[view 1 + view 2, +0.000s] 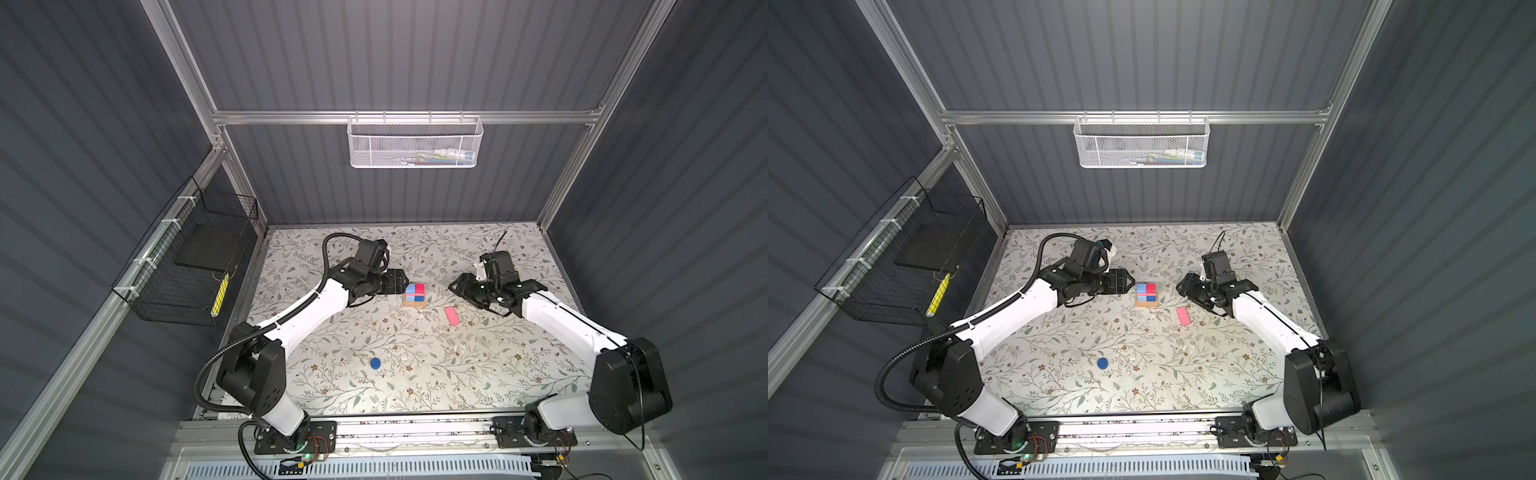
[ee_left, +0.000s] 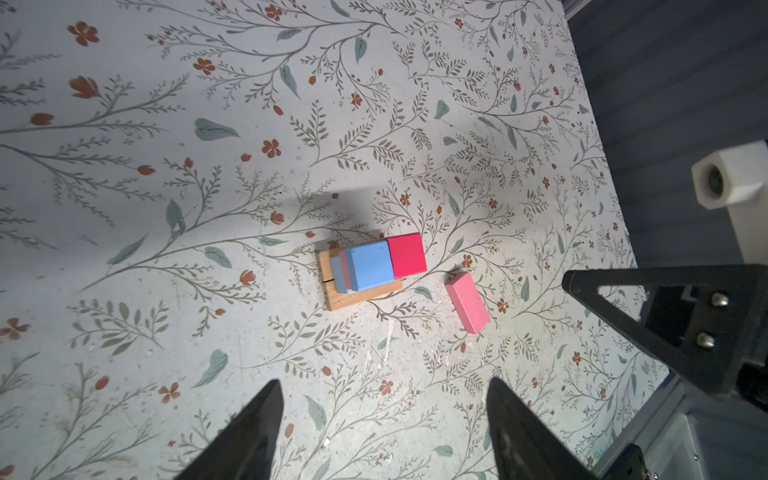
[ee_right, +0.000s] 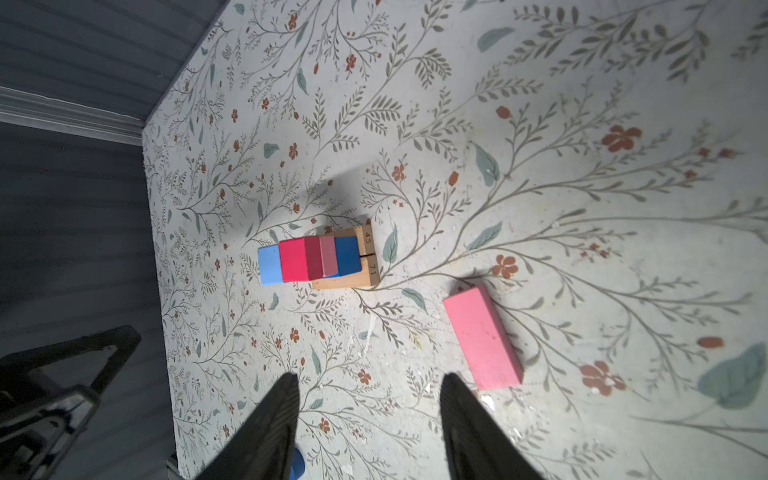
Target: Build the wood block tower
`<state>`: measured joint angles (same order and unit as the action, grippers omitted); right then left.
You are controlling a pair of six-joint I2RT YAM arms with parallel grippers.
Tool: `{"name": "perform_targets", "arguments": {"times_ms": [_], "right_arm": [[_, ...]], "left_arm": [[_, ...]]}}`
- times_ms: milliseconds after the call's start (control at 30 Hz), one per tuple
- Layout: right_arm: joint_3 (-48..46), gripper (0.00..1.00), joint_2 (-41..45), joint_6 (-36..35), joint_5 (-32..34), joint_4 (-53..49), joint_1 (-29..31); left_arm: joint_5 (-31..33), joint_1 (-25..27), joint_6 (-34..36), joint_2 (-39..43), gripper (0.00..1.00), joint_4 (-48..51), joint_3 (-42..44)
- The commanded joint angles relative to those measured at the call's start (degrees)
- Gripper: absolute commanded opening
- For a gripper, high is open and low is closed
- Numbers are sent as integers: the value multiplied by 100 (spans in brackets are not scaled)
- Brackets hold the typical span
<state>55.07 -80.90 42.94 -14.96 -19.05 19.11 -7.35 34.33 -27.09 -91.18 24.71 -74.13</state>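
The left tool (image 2: 385,381) hangs over the floral desk (image 2: 166,208), jaws apart and holding nothing. The tower (image 2: 365,270) stands at twelve o'clock. A pink oblong (image 2: 467,302) lies near it, at one o'clock.

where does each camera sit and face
Top views: high above the robot's base, looking down at the floral-patterned table; both arms show, left gripper and right gripper flanking the tan, blue and red wood block tower.
Left wrist: on the left arm, looking down past its open jaws at the tower; right gripper's edge shows.
Right wrist: on the right arm, facing the tower from the opposite side, past its open jaws.
Shared: both wrist views hold the tower and the loose pink oblong block.
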Motion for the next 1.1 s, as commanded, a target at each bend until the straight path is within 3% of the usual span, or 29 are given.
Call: {"name": "perform_targets", "arguments": {"times_ms": [0,133,200,567,700,833,1067], "right_arm": [[118,62,142,-101,146,-682,-13],[30,80,278,121,420,-1079,12],[-106,99,337,336,515,-1105,77],[-205,99,-5,1154,595,-874,715],[-335,99,-182,1519,281,-357,923],[-471,99,-482,1858,55,282,989],[-418,99,-779,2007,105,376,1034]], "left_arm": [[230,-113,230,-37,77,620,-375],[-7,-384,222,-170,77,803,-529],[-160,-535,222,-208,77,817,-564],[-319,-835,507,-460,77,1112,-1151],[-339,-881,518,-536,77,1115,-1165],[-398,-927,521,-585,77,1129,-1183],[-440,-972,530,-583,77,1129,-1157]]}}
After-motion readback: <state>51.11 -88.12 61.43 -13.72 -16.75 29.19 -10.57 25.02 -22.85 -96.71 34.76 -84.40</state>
